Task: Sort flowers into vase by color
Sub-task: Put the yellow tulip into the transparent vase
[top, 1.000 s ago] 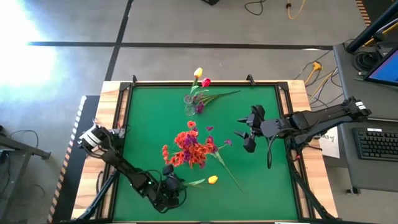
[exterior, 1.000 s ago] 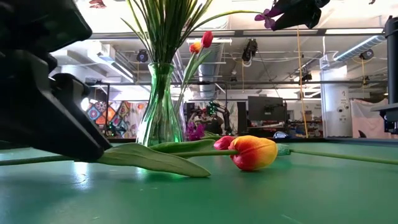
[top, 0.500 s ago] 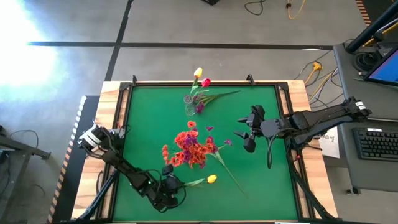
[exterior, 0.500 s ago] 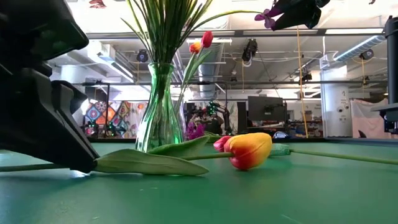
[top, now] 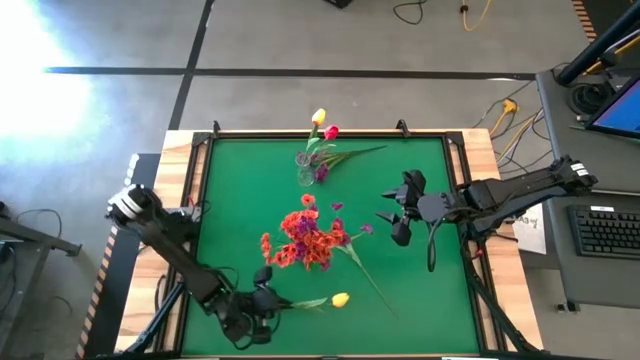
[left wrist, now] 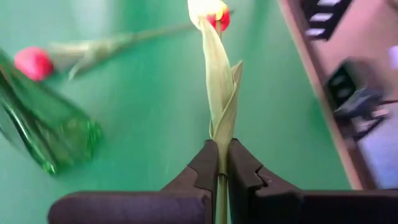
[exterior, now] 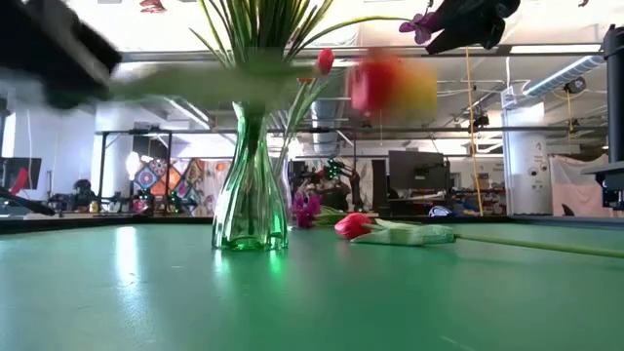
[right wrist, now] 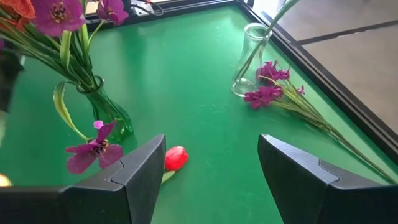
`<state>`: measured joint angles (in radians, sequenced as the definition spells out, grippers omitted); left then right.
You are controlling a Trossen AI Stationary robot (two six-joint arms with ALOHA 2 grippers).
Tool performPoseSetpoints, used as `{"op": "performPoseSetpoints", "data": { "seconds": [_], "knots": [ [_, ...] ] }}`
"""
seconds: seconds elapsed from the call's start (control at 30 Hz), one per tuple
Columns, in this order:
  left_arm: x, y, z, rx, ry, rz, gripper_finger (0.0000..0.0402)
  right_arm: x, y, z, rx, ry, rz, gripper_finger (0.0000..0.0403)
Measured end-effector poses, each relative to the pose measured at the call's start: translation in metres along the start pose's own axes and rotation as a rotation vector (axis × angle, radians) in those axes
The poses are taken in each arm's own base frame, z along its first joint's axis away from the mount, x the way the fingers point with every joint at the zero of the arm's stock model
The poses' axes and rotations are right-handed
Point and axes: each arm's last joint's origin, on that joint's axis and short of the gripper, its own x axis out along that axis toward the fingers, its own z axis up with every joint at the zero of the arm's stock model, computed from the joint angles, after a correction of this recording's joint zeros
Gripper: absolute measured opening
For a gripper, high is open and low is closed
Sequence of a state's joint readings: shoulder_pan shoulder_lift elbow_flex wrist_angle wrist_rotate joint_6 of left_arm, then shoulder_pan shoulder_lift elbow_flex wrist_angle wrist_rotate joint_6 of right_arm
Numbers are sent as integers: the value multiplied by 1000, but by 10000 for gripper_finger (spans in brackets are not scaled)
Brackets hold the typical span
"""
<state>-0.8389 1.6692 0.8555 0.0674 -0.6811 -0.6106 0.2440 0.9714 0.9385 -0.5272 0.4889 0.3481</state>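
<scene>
My left gripper (top: 266,301) is near the table's near edge, shut on a yellow tulip (top: 341,299), which shows blurred in the low view (exterior: 390,83). My right gripper (top: 392,226) hovers open, right of centre, beside a purple bloom (right wrist: 93,149); whether it touches the bloom I cannot tell. The small clear vase (top: 304,170) stands near the far edge with a yellow tulip (top: 318,117) and a pink-red tulip (top: 331,132) in it. A purple spray (right wrist: 267,93) lies beside its foot. Another pink-red tulip (exterior: 353,225) lies on the table. My left gripper pinches the yellow tulip's stem (left wrist: 222,163) between its two fingers, just below the long leaf (left wrist: 219,81). The fingers come level from the table's left, and the stem runs on out past their tips. The tulip is lifted clear, roughly level, with its head (left wrist: 208,9) farthest from the fingers.
A green glass vase (exterior: 251,185) stands mid-table, holding orange-red sprays (top: 305,240) and purple blooms on tall stems. A raised dark rim (top: 330,133) frames the green table. Open green surface lies along the left side and at the near right.
My left gripper has risen from the table and drawn slightly toward the left and near edges, having shut on the stem. The yellow tulip, which lay on the table with its leaf flat, is now lifted clear and hangs roughly level.
</scene>
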Motion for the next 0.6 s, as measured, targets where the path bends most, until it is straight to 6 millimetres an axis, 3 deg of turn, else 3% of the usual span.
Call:
{"op": "performPoseSetpoints", "data": {
  "seconds": [0.3, 0.6],
  "knots": [
    [-76, 12, 82, 57, -326, -287, 0, 0, 0, 1, 4, -7, 2, 247],
    [-139, 41, 127, 173, -654, -311, 0, 0, 0, 1, 3, -7, 2, 247]
  ]
}}
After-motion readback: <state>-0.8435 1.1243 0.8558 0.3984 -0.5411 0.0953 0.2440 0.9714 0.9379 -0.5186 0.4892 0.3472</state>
